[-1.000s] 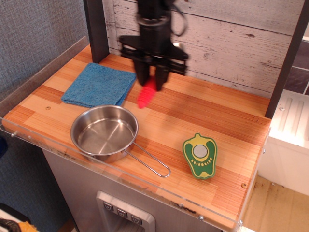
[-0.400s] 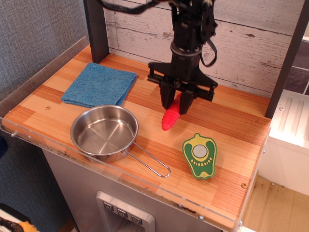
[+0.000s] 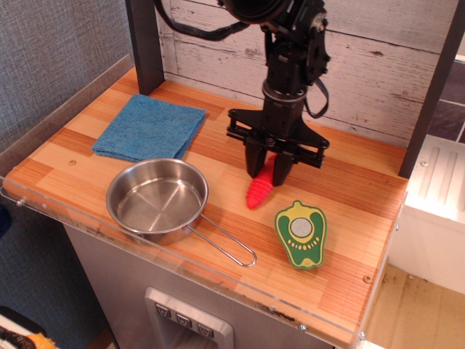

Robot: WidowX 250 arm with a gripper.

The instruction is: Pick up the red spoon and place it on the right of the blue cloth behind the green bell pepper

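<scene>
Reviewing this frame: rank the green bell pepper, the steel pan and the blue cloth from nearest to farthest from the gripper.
From the gripper, shut on the red spoon:
1. green bell pepper, just below it toward the table's front edge.
2. steel pan, at the front, on the image's left.
3. blue cloth, at the back left.

The arm is finished throughout in matte black, built up from rounded, bulky segments stacked above a narrower cylindrical wrist. Black cables are looped loosely around the upper housing and down one side of the wrist. The gripper is formed by a flat horizontal crossbar with angular bracket ends, from which two thick, tapering black fingers are hung. No markings or labels can be made out.
</scene>
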